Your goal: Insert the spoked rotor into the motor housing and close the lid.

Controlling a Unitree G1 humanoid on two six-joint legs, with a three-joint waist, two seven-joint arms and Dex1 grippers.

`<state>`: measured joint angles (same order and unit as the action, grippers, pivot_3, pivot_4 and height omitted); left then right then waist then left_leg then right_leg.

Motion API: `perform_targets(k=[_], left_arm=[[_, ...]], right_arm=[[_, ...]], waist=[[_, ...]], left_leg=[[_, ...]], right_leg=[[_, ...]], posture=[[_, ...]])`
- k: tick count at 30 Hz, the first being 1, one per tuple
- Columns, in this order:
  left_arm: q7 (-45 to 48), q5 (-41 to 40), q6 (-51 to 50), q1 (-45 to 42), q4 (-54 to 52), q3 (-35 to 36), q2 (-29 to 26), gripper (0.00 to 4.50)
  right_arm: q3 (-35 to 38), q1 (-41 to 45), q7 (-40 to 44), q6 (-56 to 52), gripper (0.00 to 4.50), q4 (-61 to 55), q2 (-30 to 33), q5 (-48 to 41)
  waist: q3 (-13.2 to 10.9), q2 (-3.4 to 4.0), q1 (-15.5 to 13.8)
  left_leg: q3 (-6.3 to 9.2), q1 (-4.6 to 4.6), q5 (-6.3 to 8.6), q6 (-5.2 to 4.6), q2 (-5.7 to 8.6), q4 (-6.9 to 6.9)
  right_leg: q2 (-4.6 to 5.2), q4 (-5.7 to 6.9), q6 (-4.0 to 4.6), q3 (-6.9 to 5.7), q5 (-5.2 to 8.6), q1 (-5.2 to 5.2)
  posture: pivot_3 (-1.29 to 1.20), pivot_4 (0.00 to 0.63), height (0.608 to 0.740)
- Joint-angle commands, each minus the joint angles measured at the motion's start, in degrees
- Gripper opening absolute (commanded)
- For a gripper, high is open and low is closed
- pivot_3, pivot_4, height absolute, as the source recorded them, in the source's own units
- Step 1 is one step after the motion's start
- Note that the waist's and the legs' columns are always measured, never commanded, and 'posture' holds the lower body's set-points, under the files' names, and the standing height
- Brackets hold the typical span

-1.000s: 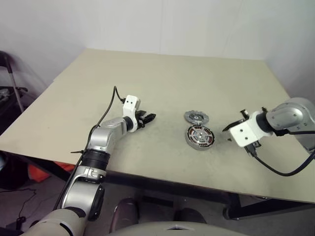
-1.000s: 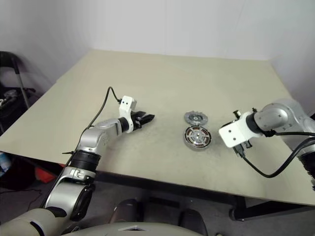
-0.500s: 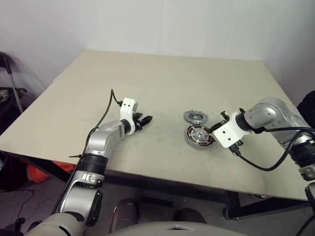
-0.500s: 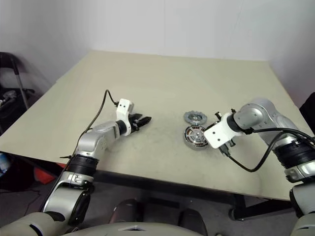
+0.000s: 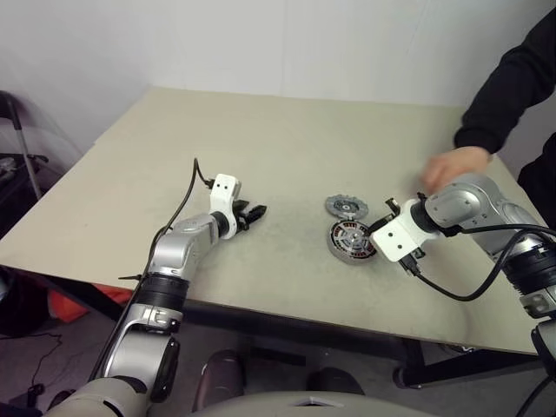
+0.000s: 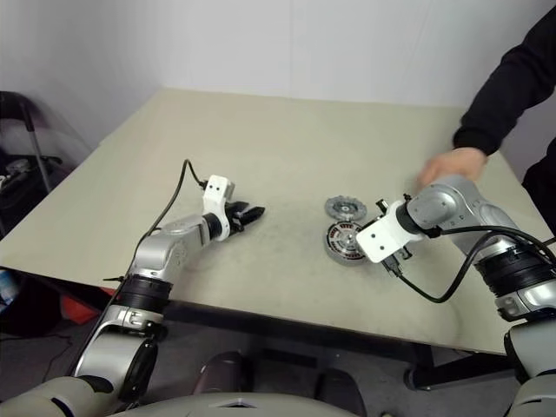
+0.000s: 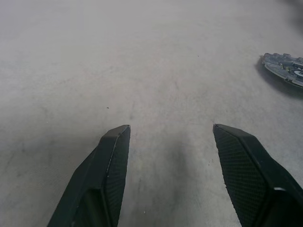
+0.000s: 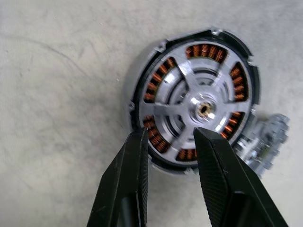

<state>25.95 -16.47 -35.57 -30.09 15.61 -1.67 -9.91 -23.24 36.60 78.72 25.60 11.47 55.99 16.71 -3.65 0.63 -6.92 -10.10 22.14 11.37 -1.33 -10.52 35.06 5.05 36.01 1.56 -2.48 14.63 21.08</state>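
The motor housing (image 5: 352,241) lies on the table, its copper windings showing around the hub. The spoked rotor (image 8: 201,106) sits inside it, silvery spokes over the windings. Just behind it lies the lid (image 5: 346,207), flat on the table with its notched edge showing. My right gripper (image 8: 170,137) points steeply down at the housing's right edge, open, with its fingertips over the rim and nothing between them. My left gripper (image 5: 256,211) hovers low over bare table to the left of both parts, open and empty. The lid (image 7: 284,68) shows off to one side in the left wrist view.
A person's hand (image 5: 456,165) in a black sleeve (image 5: 512,87) reaches in from the far right, just behind my right arm. The beige table (image 5: 287,130) has bare surface on the far side and to the left. A black cable (image 5: 452,291) trails from my right wrist.
My right gripper has swung left from beside the housing to right over its rim. A person's hand has come in at the far right. The left gripper has hardly moved.
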Motion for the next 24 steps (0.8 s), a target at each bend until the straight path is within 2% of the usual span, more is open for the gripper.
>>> perform_targets(k=[1,24], left_arm=[[0.08,0.18,0.65,-0.73,-1.60,0.32,-0.06,2.98],[0.46,1.14,0.92,-0.36,-1.93,-0.33,-0.12,2.98]], right_arm=[[1.75,1.44,0.02,-0.08,1.55,-0.92,0.86,-0.63],[2.56,0.70,-2.14,-0.79,1.55,-1.85,1.94,-0.62]], waist=[[0.00,0.00,0.02],[0.00,0.00,0.02]], left_leg=[[0.00,0.00,0.00,0.00,0.00,0.00],[0.00,0.00,0.00,0.00,0.00,0.00]], right_leg=[[0.00,0.00,0.00,0.00,0.00,0.00],[0.00,0.01,0.00,0.00,0.00,0.01]], posture=[[0.00,0.000,0.740],[0.00,0.000,0.740]])
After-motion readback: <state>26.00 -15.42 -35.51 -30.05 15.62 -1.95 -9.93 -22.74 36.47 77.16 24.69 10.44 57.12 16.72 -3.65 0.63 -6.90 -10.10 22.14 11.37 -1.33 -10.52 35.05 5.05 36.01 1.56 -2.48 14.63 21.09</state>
